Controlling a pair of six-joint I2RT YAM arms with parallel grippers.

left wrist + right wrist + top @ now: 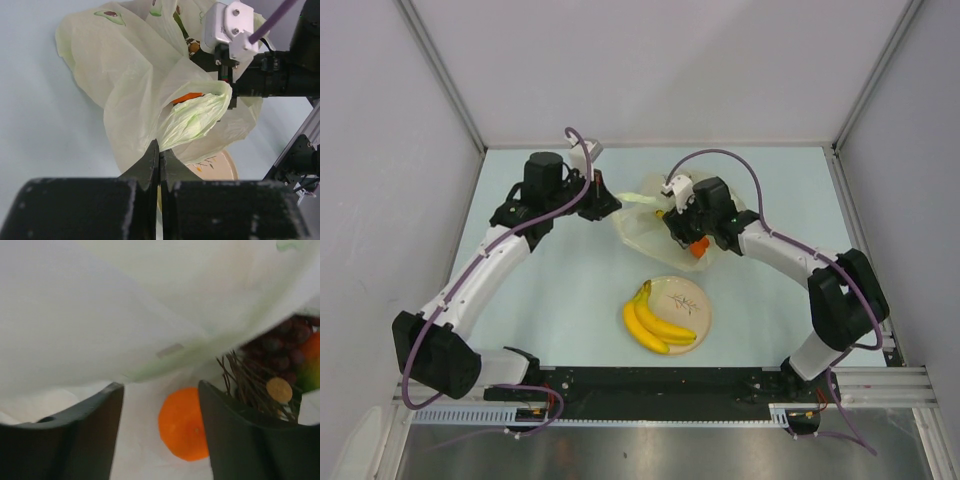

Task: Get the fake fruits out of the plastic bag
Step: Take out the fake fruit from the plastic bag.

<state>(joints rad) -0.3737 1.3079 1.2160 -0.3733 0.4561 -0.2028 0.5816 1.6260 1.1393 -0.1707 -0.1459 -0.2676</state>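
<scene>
The left gripper (159,145) pinches the edge of the bag (135,85), while the right gripper (160,385), at 12 o'clock from the plate (694,298), stands open before the orange (181,426).

No readable text, label or number on plastic bag (125,100) or plate (703,310)

Top camera looks down; wrist cameras closely share the plastic bag (125,90).

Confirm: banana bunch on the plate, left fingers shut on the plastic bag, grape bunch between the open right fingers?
No: the right wrist view shows the orange between the open right fingers; the grape bunch sits off to one side. The rest is right.
</scene>
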